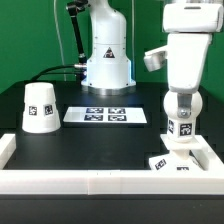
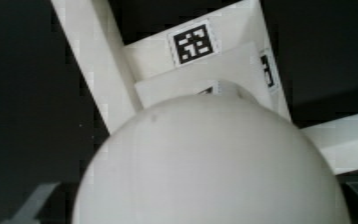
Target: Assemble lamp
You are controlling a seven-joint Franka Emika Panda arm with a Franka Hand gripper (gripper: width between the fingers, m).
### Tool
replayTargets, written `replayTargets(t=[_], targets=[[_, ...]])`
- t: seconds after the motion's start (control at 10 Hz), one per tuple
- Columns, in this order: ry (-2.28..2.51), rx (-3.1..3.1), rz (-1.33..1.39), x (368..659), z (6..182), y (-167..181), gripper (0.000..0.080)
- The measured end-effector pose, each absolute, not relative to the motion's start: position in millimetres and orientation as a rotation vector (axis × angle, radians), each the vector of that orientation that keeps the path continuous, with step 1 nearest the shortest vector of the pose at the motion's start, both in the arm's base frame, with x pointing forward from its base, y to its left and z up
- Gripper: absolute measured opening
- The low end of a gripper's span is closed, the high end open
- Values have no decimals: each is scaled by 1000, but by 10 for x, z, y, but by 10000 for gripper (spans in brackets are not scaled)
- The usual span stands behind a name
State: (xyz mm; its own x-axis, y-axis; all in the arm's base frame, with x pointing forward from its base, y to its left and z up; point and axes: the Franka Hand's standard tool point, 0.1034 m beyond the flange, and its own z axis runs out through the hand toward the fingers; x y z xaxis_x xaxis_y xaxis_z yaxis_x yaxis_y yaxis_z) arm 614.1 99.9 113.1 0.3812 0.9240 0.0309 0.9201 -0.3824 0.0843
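My gripper [image 1: 181, 116] points straight down at the exterior view's right and is shut on the round white bulb [image 1: 181, 135]. It holds the bulb upright over the flat square base [image 1: 164, 162], which lies in the front right corner. In the wrist view the bulb [image 2: 202, 160] fills the space between my dark fingers [image 2: 30, 203], and the tagged base [image 2: 195, 44] shows beyond it. I cannot tell whether the bulb's neck touches the base. The cone shade [image 1: 40, 107] stands alone on the table at the left.
The marker board [image 1: 107, 115] lies mid-table in front of the arm's pedestal [image 1: 106, 60]. A low white wall [image 1: 90, 181] borders the table's front and sides and shows in the wrist view [image 2: 91, 60] beside the base.
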Motion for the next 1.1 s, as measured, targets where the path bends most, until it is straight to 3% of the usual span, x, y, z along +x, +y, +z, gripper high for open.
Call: replayTargets(t=[0.6,1.1], targets=[[722,3036,114,6165,1162,1058,577],[268,3115,121,6187,1165,993,579]])
